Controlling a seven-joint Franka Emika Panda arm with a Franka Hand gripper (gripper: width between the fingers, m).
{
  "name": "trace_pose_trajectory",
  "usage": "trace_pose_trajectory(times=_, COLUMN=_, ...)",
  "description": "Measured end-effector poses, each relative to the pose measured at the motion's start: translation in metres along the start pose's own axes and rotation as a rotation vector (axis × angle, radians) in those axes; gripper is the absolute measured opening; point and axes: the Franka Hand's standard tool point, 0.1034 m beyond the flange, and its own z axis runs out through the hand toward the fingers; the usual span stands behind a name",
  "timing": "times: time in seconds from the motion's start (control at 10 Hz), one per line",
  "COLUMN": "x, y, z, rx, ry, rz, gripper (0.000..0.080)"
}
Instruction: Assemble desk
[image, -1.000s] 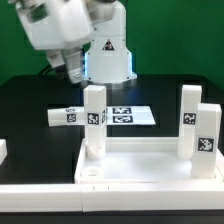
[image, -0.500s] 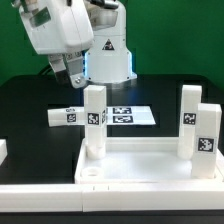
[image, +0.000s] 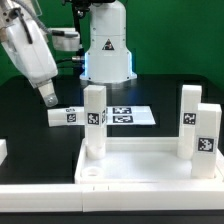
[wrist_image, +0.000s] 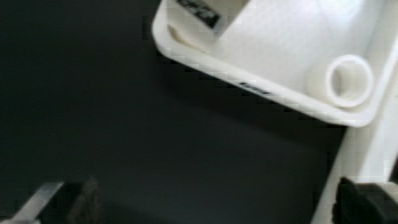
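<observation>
**Arm swings out over the loose leg**

Swinging toward the exterior view's left since the earlier frames, the arm has carried its pincer away from the robot base and lower, to a spot still well above the black surface. Its fingers stand spread and released, holding nothing; in the wrist view the two fingertips frame bare dark surface only.

A loose leg lies flat on the surface lower than the pincer, toward the exterior view's right of it and a little nearer the camera, tag facing outward. The fingers do not touch it.

The desk top lies at the front of the surface, rim up, well apart from the pincer. Three legs stand upright in it: one near the exterior view's left corner, and two, a farther leg and a nearer leg, on the exterior view's right. A round corner socket shows empty at the front left; the wrist view catches the rim and a round socket.

The marker board lies flat behind the desk top.
</observation>
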Motion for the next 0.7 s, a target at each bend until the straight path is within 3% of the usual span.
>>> trace_pose_trajectory(times=0.2, x=0.001, y=0.002, z=0.001, rx=-0.001, ry=-0.003, rz=0.006, gripper=0.0649)
trace_pose_trajectory(times=0.3, x=0.002, y=0.015, z=0.009, rx=0.021, ry=-0.063, rz=0.039, gripper=0.0649)
trace_pose_trajectory(times=0.4, x=0.006, y=0.033, z=0.015, rx=0.024, ry=-0.109, rz=0.043, gripper=0.0649)
trace_pose_trajectory(times=0.6, x=0.000, y=0.075, z=0.024, rx=-0.002, ry=-0.336, rz=0.069, gripper=0.0649)
trace_pose_trajectory(times=0.7, x=0.001, y=0.088, z=0.029, rx=-0.014, ry=-0.389, rz=0.097, gripper=0.0649)
